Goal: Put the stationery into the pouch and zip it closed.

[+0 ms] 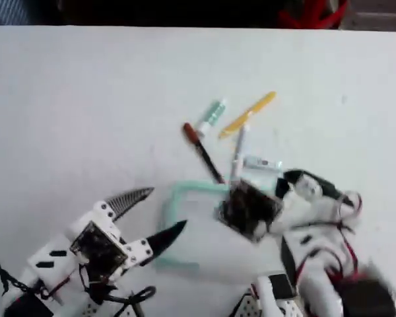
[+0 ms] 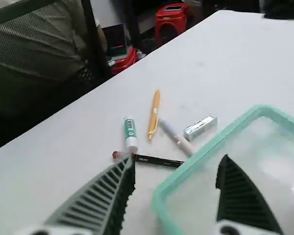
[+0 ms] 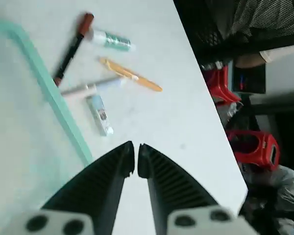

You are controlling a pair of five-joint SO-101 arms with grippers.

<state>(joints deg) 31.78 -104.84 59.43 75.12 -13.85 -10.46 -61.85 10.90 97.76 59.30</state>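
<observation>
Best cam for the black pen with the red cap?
Right wrist view: the black pen lies in full, cap to tip, nothing in front. The high view shows the pen, its lower end meeting the green rim of the pouch. In the left wrist view a finger of the left claw crosses it near the cap.

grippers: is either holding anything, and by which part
Nothing is held. The left gripper is open, astride the green rim of the pouch; the right gripper is shut with nothing between its fingers.
</observation>
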